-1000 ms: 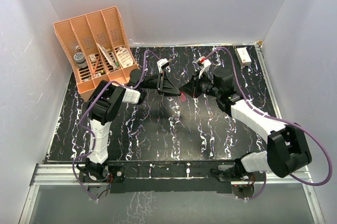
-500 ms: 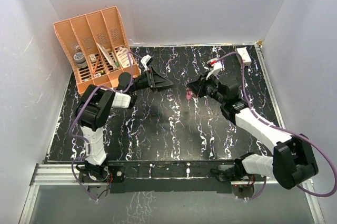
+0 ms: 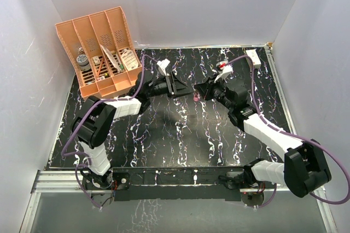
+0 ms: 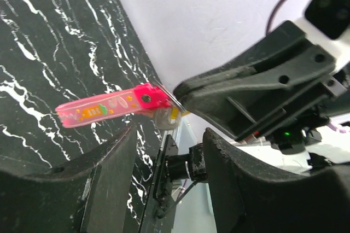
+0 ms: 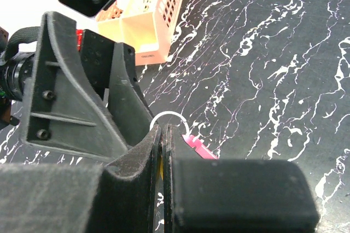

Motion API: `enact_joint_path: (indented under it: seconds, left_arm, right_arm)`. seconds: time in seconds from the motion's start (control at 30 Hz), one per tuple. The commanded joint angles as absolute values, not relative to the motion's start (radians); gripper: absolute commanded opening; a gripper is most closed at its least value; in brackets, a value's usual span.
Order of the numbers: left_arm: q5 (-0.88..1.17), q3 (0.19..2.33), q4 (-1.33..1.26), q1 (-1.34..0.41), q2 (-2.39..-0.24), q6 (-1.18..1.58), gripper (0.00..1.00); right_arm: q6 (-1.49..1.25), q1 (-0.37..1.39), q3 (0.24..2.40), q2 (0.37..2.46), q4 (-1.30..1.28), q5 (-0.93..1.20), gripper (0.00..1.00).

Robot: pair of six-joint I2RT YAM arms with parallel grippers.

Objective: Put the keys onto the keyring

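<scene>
The keyring, a pink strap fob point(image 4: 104, 107) with a thin metal ring point(image 5: 169, 115), hangs from my right gripper point(image 5: 163, 129). That gripper is shut on the ring end. A sliver of the yellow key point(image 4: 175, 115) shows at the ring, pinched between the shut jaws. In the top view the fob point(image 3: 196, 97) dangles well above the black table's far middle, under the right gripper point(image 3: 199, 92). My left gripper point(image 4: 169, 134) is open and empty. It faces the right gripper point(image 4: 246, 91) from the left, a short gap away point(image 3: 183, 91), with the fob just beyond its fingertips.
An orange slotted organizer point(image 3: 101, 47) with small items stands at the back left. A white box point(image 3: 252, 58) lies at the back right. White walls close in the black marbled table point(image 3: 164, 134) on three sides.
My left gripper pulled back left toward the organizer, then came back close to the right gripper. My right gripper shifted slightly right and kept hold of the keyring.
</scene>
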State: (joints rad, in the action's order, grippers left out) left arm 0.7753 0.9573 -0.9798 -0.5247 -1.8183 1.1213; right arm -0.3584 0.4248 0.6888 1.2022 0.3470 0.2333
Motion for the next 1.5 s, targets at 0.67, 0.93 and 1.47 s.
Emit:
enact_joint_path:
  seconds: [0.67,0.93,1.47]
  left_arm:
    - [0.582,0.957,-0.911,-0.532,-1.733,1.137,0.50]
    - [0.594,0.939,-0.922,-0.532,-1.725,1.162,0.44]
    - [0.668,0.972,-0.912,-0.531,-1.754,1.253,0.41]
  right_arm:
    - [-0.237,0.536,0.695,1.190,0.378,0.142,0.00]
    - [-0.228,0.552,0.698,1.206,0.391,0.094,0.00]
    - [-0.160,0.567,0.663,1.235,0.490,0.018,0.00]
